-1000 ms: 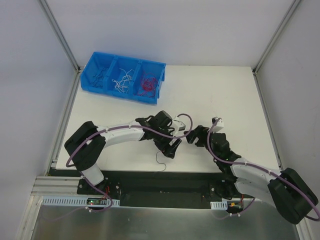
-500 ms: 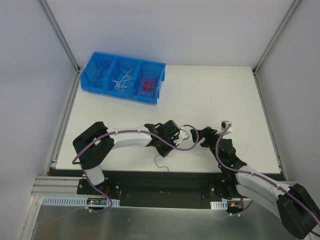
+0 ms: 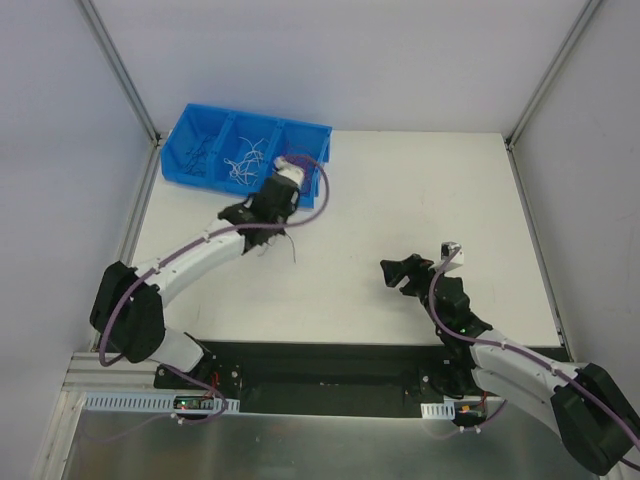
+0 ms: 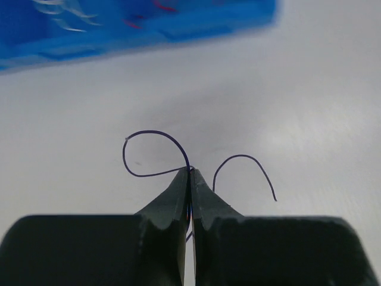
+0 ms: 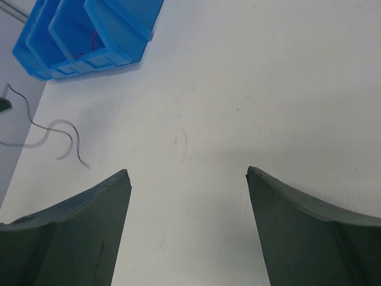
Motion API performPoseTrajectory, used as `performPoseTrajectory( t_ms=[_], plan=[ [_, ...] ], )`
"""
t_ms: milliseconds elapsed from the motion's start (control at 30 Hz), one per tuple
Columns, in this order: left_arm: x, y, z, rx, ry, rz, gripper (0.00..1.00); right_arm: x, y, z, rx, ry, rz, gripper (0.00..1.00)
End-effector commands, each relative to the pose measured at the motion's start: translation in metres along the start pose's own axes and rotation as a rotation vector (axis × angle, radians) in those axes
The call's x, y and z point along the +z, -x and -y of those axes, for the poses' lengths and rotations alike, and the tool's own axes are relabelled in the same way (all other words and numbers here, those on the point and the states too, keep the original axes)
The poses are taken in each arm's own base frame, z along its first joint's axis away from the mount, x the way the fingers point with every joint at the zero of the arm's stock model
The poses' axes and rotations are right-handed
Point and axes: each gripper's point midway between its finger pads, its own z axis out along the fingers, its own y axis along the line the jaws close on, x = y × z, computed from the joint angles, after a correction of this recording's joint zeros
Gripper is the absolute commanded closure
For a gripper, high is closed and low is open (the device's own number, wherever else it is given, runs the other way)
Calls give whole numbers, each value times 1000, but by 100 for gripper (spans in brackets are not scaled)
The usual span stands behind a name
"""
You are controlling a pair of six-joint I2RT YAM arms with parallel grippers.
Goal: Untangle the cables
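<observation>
My left gripper is shut on a thin dark purple cable, lifted just in front of the blue bin. In the left wrist view the cable curls out in two loops on either side of the closed gripper, above the white table. More cables lie in the bin: dark ones in the left compartment, white ones in the middle, red ones mostly hidden behind my left wrist. My right gripper stands open and empty over the table's near middle. From the right wrist view the held cable shows at far left.
The blue bin sits at the table's far left corner. Metal frame posts rise at the back corners. The table's near edge runs along the arm bases. The open right gripper faces bare white tabletop.
My left gripper shut on the dark cable near the table's front edge, then carried it up and forward toward the bin. The right arm drew back slightly and stays open.
</observation>
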Motion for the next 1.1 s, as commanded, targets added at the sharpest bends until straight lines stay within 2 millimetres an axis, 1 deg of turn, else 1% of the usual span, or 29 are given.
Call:
performPoseTrajectory(
  t_ms=[0, 33, 67, 100, 233, 400, 467, 500, 533, 567, 633, 667, 733, 767, 833, 933, 967, 1067],
  plan=[
    [-18, 52, -138, -375, 393, 164, 100, 4, 12, -6, 21, 8, 37, 19],
    [-21, 63, -164, -430, 463, 213, 100, 4, 12, -6, 21, 7, 38, 19],
    [-24, 66, -186, -456, 523, 227, 100, 4, 13, -7, 22, 8, 39, 19],
    [-26, 79, -207, -481, 577, 278, 100, 4, 12, -6, 21, 8, 37, 18],
    [-27, 102, -284, -499, 799, 366, 100, 5, 12, -5, 24, 3, 35, 19],
    [-14, 125, -350, -486, 958, 445, 100, 7, 12, -6, 25, 1, 26, 19],
    [-2, 136, -368, -448, 1023, 471, 100, 8, 11, -5, 26, -2, 20, 18],
    [1, 139, -376, -423, 1059, 474, 100, 8, 11, -5, 26, -1, 17, 19],
    [4, 146, -384, -386, 1100, 495, 100, 9, 11, -5, 27, -3, 15, 18],
    [11, 150, -389, -359, 1134, 507, 100, 9, 11, -5, 28, -2, 14, 19],
    [18, 152, -400, -310, 1221, 508, 100, 11, 12, -3, 32, -9, 12, 18],
    [24, 154, -402, -290, 1238, 510, 100, 11, 12, -4, 37, -7, 9, 18],
    [45, 154, -403, -244, 1229, 491, 100, 13, 13, -2, 44, -12, 5, 18],
    [51, 153, -404, -249, 1222, 489, 100, 14, 12, -1, 48, -13, 0, 18],
    [70, 148, -402, -263, 1174, 471, 100, 17, 10, 0, 52, -17, -14, 18],
    [107, 139, -395, -271, 1037, 433, 100, 19, 8, -1, 64, -9, -32, 18],
    [117, 137, -393, -281, 993, 416, 100, 20, 9, 0, 68, -10, -33, 18],
    [136, 126, -389, -318, 900, 368, 100, 22, 8, 0, 75, -7, -41, 18]
  ],
)
